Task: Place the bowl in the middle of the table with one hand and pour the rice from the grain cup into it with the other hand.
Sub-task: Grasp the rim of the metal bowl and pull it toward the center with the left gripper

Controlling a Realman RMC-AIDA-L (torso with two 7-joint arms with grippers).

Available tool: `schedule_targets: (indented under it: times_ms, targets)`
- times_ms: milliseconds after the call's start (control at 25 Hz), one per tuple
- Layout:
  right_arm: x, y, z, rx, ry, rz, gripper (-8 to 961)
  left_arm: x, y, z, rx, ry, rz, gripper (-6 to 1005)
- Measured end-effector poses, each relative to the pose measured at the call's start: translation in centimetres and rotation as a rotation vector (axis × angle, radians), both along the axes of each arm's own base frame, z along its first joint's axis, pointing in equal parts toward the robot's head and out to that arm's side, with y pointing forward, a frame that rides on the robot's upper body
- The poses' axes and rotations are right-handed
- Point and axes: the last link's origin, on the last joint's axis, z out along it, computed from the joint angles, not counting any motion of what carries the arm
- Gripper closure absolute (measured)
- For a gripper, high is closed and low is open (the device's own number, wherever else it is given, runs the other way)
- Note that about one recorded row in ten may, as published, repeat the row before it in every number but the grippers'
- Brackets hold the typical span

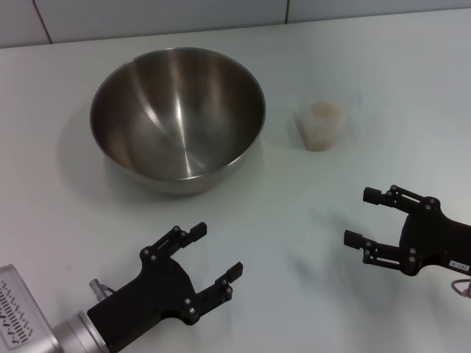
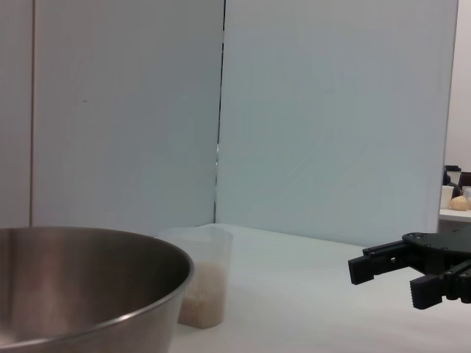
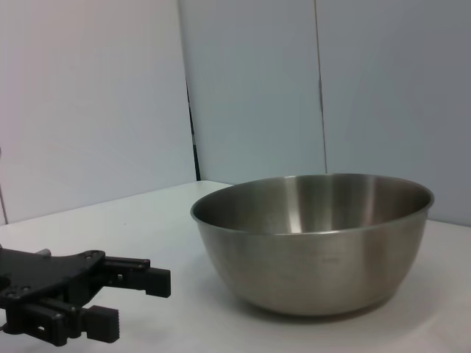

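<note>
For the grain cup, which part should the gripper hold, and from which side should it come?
Likely its side wall, about mid-height, approached level from the near side by the right gripper, which is open and nearest. The grain cup stands upright with rice filling its lower part and its top open, so a side grip keeps it level. The bowl stands apart on its left.
</note>
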Motion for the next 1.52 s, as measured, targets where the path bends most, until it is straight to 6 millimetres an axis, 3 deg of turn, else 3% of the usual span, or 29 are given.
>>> schedule_targets:
  times_ms: [480,560,640,680,800,840,880,1120,1240,1520]
  targets:
    - [0.1,-0.1,0.0,0.001,-0.004,0.001,144,0.3,-0.2,0.2,-0.003,-0.034,0.007,219]
    - [0.1,-0.2,-0.1,0.001,-0.005,0.0,144,0.4,-0.1,0.7,0.003,-0.072,0.019,220]
    - [0.1,-0.2,-0.1,-0.001,-0.005,0.001,144,0.4,1.3,3.4,0.0,-0.221,0.067,220]
    - [0.1,-0.2,-0.1,-0.002,-0.006,0.001,144,0.4,1.3,3.4,0.0,-0.221,0.067,221]
    - [0.1,-0.2,-0.1,-0.003,-0.006,0.001,144,0.1,3.7,6.1,-0.016,-0.291,0.087,222]
    - [0.1,-0.2,-0.1,-0.003,-0.006,0.001,144,-0.1,5.3,7.4,-0.022,-0.314,0.111,222]
    - [0.1,-0.2,-0.1,-0.003,-0.006,0.001,144,-0.1,5.3,7.4,-0.022,-0.314,0.111,222]
    - [0.0,-0.1,-0.1,-0.005,-0.002,0.007,144,0.3,12.1,11.6,-0.062,-0.282,0.196,224]
    - [-0.3,0.0,-0.2,-0.008,0.009,0.012,144,1.0,16.0,13.5,-0.052,-0.157,0.273,225]
    - [-0.5,0.0,-0.4,-0.014,0.024,0.015,144,2.4,21.3,15.3,-0.069,0.095,0.407,227]
